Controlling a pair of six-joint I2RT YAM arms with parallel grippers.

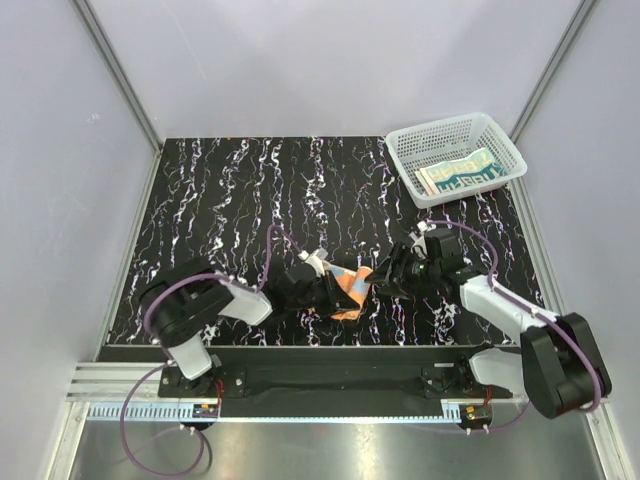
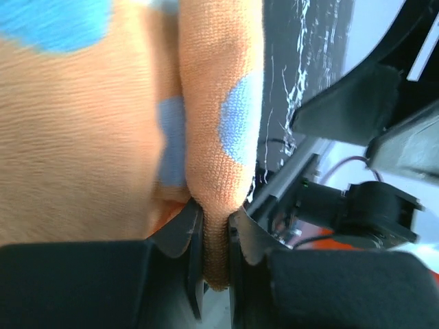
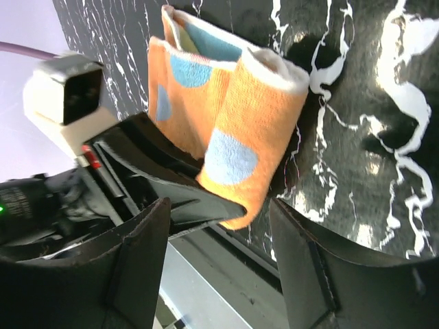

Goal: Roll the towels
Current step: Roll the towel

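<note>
The orange towel [image 1: 350, 288] with blue dots lies partly rolled at the table's near middle. My left gripper [image 1: 335, 295] is shut on a fold of it; in the left wrist view the orange towel [image 2: 219, 103] is squeezed between the left gripper's [image 2: 216, 221] jaws. My right gripper [image 1: 386, 274] stands open just right of the roll, touching nothing. In the right wrist view the rolled orange towel [image 3: 254, 116] sits ahead of the right gripper [image 3: 219, 236], with the left gripper's finger [image 3: 175, 200] over the roll's near end. The cream lettered towel [image 1: 460, 172] lies folded in the basket.
A white mesh basket [image 1: 440, 130] stands at the back right corner of the black marbled table [image 1: 230, 190]. Grey walls close in the back and both sides. The arms' mounting rail [image 1: 330, 365] runs along the near edge.
</note>
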